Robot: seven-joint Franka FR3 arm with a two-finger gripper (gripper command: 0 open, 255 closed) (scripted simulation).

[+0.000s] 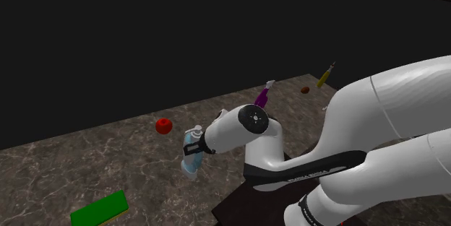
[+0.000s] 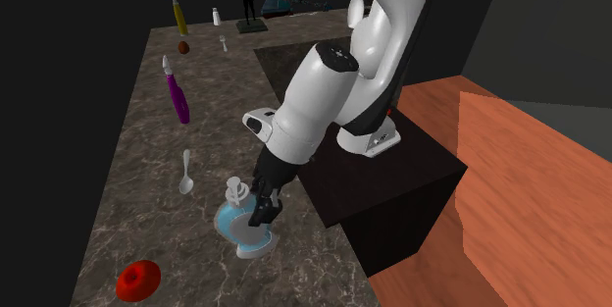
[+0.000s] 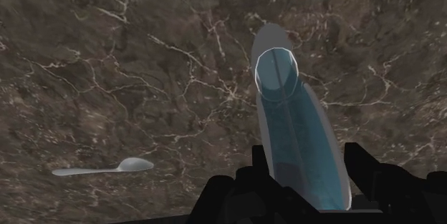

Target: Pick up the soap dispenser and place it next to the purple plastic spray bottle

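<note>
Claw (image 2: 263, 205) closed on dispenser (image 2: 233, 225), fingers clasping light-blue body from both sides. Dispenser near worktop (image 2: 118, 197) edge, close by stand (image 2: 392, 187), white pump uppermost, slightly tilted. Cannot tell whether base touches worktop. Spoon (image 2: 186, 176) lies just beyond dispenser. Red round thing (image 2: 138, 278) apart on opposite side. Purple bottle (image 2: 178, 94) farther along, past spoon, well apart from dispenser.
</note>
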